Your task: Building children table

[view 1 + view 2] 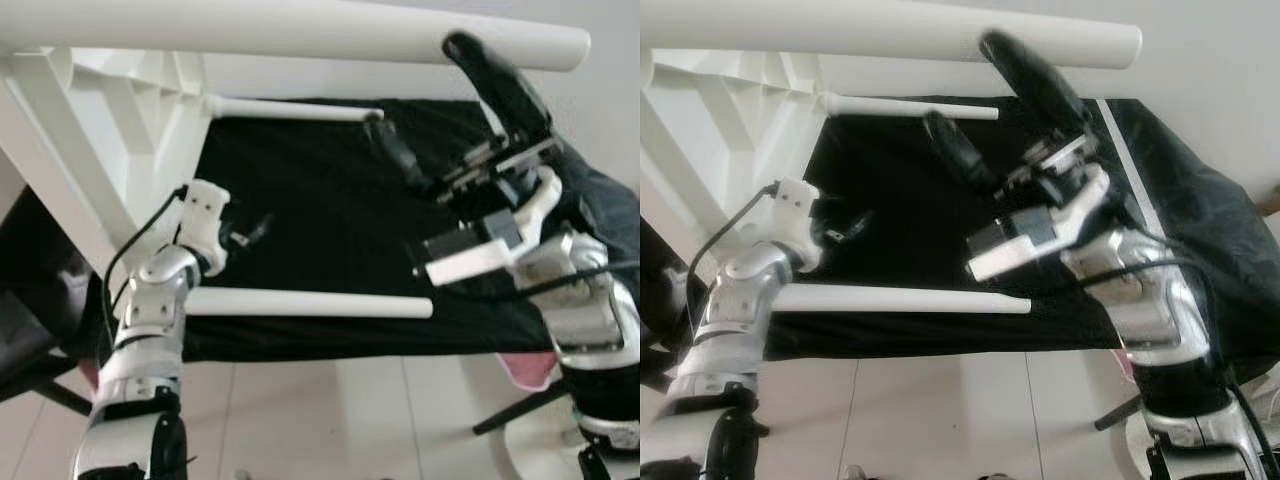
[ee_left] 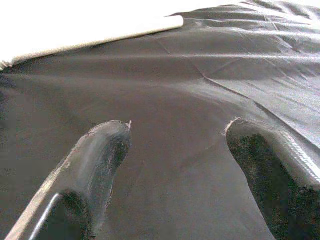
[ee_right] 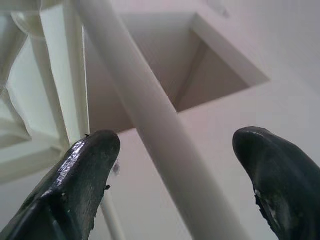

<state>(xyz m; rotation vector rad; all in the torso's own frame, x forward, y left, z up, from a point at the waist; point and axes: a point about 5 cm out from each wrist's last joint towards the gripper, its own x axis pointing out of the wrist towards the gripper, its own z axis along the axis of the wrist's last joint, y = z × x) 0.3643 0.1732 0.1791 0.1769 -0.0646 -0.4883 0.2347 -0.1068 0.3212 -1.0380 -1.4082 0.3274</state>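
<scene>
Table: the white children's table is lying on its side at the edge of the black cloth, its round legs sticking out across the cloth.
Top leg: the uppermost leg is running above the cloth, farthest from it.
Right hand: the right hand is reaching up around the top leg, its fingers spread wide on either side of the leg and gripping nothing yet.
Left hand: the left hand is hovering over the cloth between the two lower legs, fingers wide apart and empty.
Handling: the table is looking like light, stiff moulded plastic; the smooth legs are likely slipping under a loose grip.
Where to hold: squeezing a leg close to the table's ribbed underside is probably giving the steadiest hold.
</scene>
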